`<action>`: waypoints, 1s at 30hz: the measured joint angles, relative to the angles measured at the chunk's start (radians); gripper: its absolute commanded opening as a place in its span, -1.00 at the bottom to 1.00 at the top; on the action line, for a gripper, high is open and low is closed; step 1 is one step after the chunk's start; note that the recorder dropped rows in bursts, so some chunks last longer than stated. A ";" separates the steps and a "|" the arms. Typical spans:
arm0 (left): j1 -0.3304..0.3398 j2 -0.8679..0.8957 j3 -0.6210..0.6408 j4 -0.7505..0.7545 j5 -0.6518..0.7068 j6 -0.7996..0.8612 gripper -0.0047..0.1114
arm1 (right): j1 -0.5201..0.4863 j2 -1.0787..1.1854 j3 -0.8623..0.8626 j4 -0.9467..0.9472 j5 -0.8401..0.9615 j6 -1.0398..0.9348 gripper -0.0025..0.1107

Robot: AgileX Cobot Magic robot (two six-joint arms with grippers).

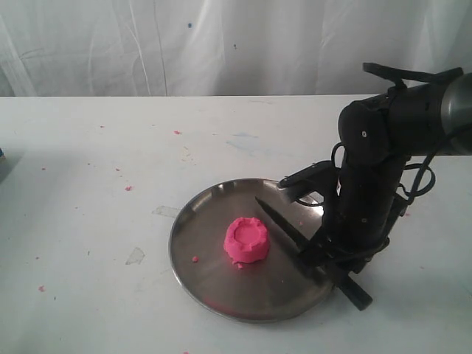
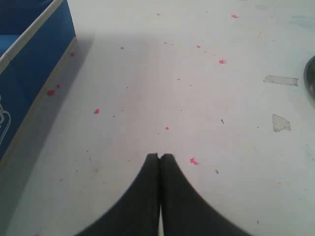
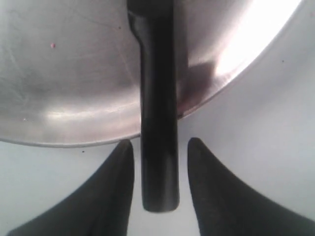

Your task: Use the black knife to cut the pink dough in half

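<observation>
In my exterior view, the pink dough (image 1: 247, 240) sits uncut at the centre of the steel plate (image 1: 186, 221), low in mid-frame. The black knife (image 1: 284, 225) lies just right of it, handle over the rim. My right gripper (image 3: 160, 141) is spread, straddling the handle without touching it. My left gripper (image 2: 160, 156) is pressed together above the white table (image 2: 206, 98).

Open tabletop (image 1: 88, 221) left of steel plate (image 1: 206, 221); black knife (image 1: 280, 221) across right rim
</observation>
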 measured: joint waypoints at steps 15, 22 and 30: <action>0.000 0.000 0.000 0.000 0.000 0.000 -0.92 | -0.237 -0.196 -0.016 -0.109 -0.236 0.292 -0.58; 0.000 0.000 0.000 0.000 0.000 0.000 -0.92 | -0.638 -0.109 0.034 0.345 0.050 -0.111 -0.57; 0.000 0.000 0.000 0.000 0.000 0.000 -0.92 | -0.684 0.055 0.155 0.825 0.257 -0.648 -0.34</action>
